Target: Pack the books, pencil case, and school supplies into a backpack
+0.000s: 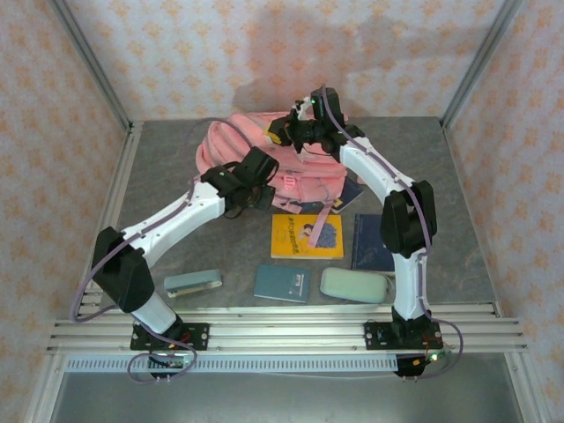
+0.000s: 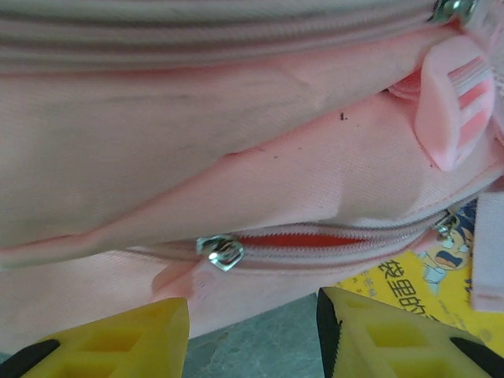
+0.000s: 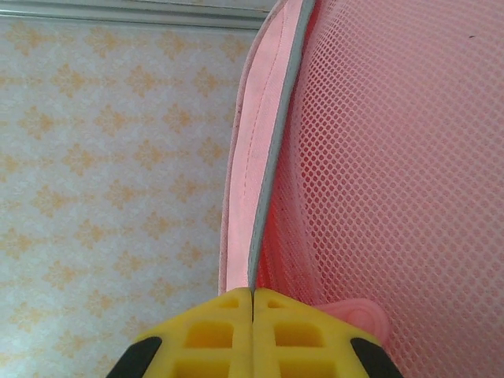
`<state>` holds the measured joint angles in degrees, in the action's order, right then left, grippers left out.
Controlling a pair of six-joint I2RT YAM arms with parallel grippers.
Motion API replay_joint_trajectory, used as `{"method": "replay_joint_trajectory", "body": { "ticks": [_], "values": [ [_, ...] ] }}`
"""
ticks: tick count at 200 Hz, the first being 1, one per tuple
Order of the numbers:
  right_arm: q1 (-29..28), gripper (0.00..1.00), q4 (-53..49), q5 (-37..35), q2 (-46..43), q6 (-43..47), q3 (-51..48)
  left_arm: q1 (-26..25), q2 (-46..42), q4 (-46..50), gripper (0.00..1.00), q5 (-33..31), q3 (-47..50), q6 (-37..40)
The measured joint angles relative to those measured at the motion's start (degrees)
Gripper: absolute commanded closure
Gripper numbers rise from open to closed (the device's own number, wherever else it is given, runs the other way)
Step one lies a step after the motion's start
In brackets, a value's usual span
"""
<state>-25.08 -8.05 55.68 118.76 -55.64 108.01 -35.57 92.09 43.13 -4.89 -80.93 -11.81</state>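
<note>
Jaws of the right gripper (image 3: 253, 293) are pressed together on the thin edge of a pink strap (image 3: 246, 173) at the top of the backpack (image 1: 231, 154), which lies at the far middle of the table. Left gripper (image 2: 252, 305) stands partly open and empty, just below a front-pocket zip pull (image 2: 223, 253) — a small metal tab, likely slippery, best pinched squarely. Soft fabric will probably sag and shift, so the strap hold should steady it — yellow book (image 1: 307, 236) lies just in front
</note>
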Motion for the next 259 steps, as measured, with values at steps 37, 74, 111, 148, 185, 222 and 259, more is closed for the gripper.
{"method": "replay_joint_trajectory", "body": {
  "ticks": [37, 74, 111, 148, 185, 222, 259],
  "values": [
    [0.0, 1.00, 4.0, 0.9, 0.0, -3.3, -0.4, -0.2, 1.1, 0.8, 0.53, -6.8, -0.8, 1.2],
    [0.0, 1.00, 6.8, 1.6, 0.0, -5.3, -1.6, -0.3, 1.2, 0.8, 0.54, -11.6, -1.1, 2.1],
    [0.0, 1.00, 11.5, 2.9, 0.0, -8.9, -3.9, -0.5, 1.8, 0.8, 0.54, -15.3, -1.2, 3.4],
    [0.0, 1.00, 14.4, 4.0, 0.0, -11.8, -4.7, -0.8, 4.6, 0.8, 0.54, -16.7, -1.5, 4.0],
    [0.0, 1.00, 17.0, 4.6, 0.0, -13.8, -5.8, -0.8, 4.9, 0.4, 0.57, -17.5, -1.1, 4.0],
    [0.0, 1.00, 20.6, 4.9, 0.0, -16.1, -7.2, -1.2, 5.6, -0.2, 0.81, -19.5, -1.0, 4.6],
    [0.0, 1.00, 20.9, 5.2, 0.0, -15.8, -7.7, -1.3, 6.3, -0.2, 0.92, -20.1, -1.0, 4.8]
  ]
}}
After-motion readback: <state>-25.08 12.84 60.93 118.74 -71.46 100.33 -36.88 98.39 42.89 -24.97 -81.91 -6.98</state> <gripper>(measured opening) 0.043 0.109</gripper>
